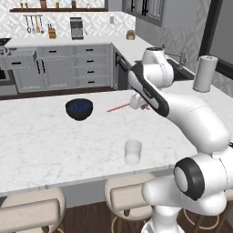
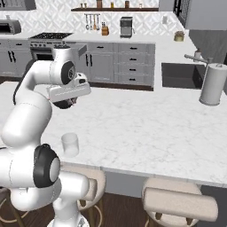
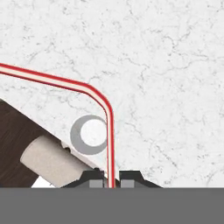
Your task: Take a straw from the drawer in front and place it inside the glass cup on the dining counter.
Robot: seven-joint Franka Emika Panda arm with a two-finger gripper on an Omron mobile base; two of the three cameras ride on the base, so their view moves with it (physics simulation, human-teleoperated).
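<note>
The straw (image 3: 83, 86), a thin red-and-pale tube with a bend, rises from between the two dark fingertips of the gripper (image 3: 111, 180), which are closed tightly on its lower end; in the left base view its red length (image 1: 118, 108) projects sideways from the hand above the dining counter (image 1: 41, 145). The glass cup (image 1: 133, 152) stands upright on that counter, near its front edge and nearer the camera than the straw. A dark bowl (image 1: 79, 108) rests on the counter, farther back than the cup, with padded stools (image 1: 129, 196) below the front edge.
</note>
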